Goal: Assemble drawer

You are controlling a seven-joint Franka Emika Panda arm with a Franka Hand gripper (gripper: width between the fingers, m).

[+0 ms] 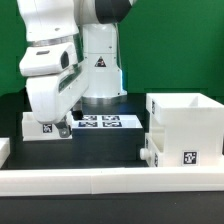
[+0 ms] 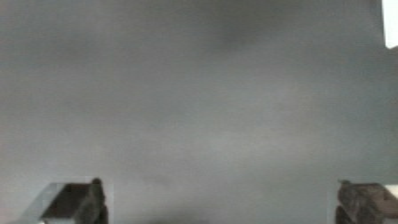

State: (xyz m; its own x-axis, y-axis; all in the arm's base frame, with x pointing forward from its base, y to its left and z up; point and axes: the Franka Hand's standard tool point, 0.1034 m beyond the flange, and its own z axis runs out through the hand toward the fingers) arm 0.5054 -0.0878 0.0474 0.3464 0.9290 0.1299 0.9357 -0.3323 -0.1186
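The large white box shell (image 1: 185, 118) stands open-topped at the exterior view's right, with a tag low on its front. A small knob (image 1: 146, 152) sticks out of a lower white part at its left side. A shallow white tray (image 1: 38, 125) with a tag lies at the left, partly hidden by the arm. My gripper (image 1: 62, 128) hangs low right beside that tray, and I cannot tell if it touches it. In the wrist view my gripper (image 2: 217, 205) is open and empty, its fingertips (image 2: 77, 203) far apart over a blurred grey surface.
The marker board (image 1: 98, 122) lies flat at the robot's base, between tray and box. A long low white rail (image 1: 100, 181) runs along the front, with a white piece (image 1: 4, 150) at the far left. A white sliver (image 2: 393, 25) shows at the wrist view's edge.
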